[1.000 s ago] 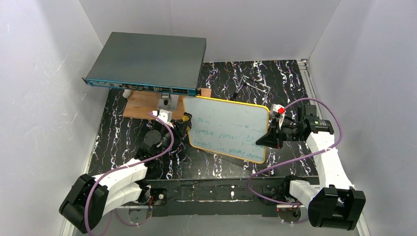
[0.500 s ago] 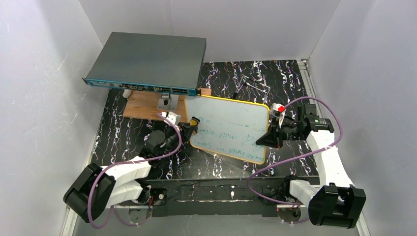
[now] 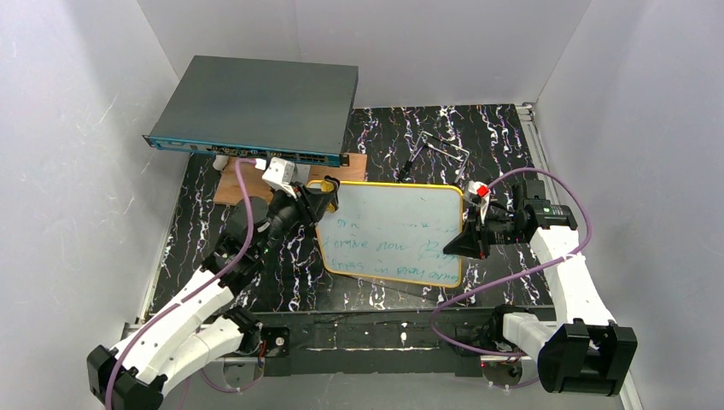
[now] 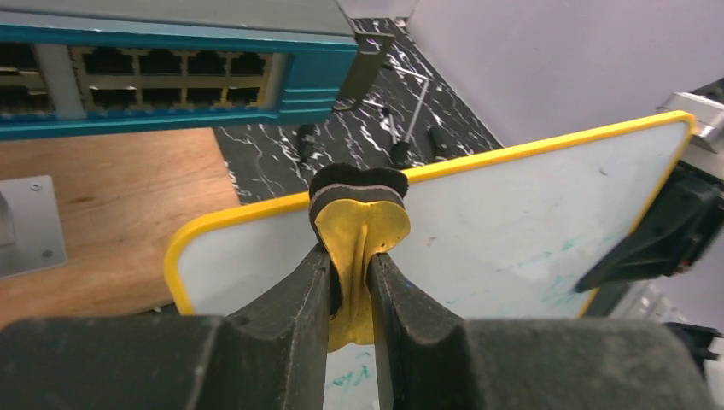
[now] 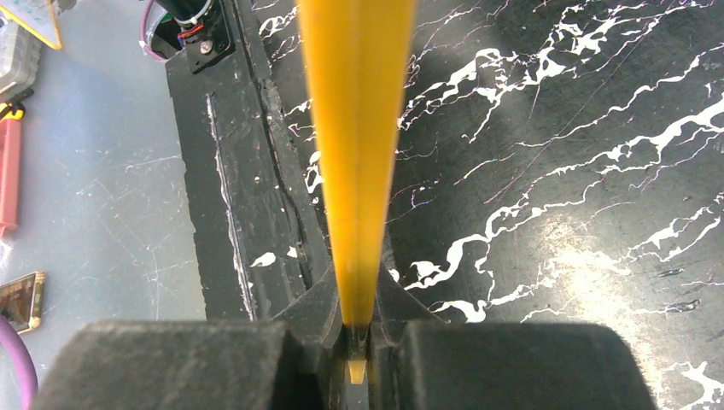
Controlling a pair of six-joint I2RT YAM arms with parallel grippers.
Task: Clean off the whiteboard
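Observation:
The whiteboard [image 3: 393, 231], white with a yellow frame and faint green writing, is held up off the table. My right gripper [image 3: 465, 239] is shut on its right edge; in the right wrist view the frame [image 5: 357, 162] runs edge-on between the jaws. My left gripper [image 3: 329, 195] is shut on a yellow eraser pad with a black felt face [image 4: 359, 226]. The pad presses on the board's top left corner [image 4: 256, 248], by the frame. Green writing shows lower on the board [image 4: 546, 265].
A dark-grey network switch [image 3: 256, 111] stands at the back left on a brown wooden board [image 3: 252, 181]. A thin metal wire piece [image 3: 440, 147] lies behind the whiteboard. The black marbled mat [image 3: 504, 137] covers the table. White walls close in the sides.
My left arm has stretched forward and moved the eraser from the board's left edge up to its top left corner. The board has tilted to sit more level. The right gripper barely moved.

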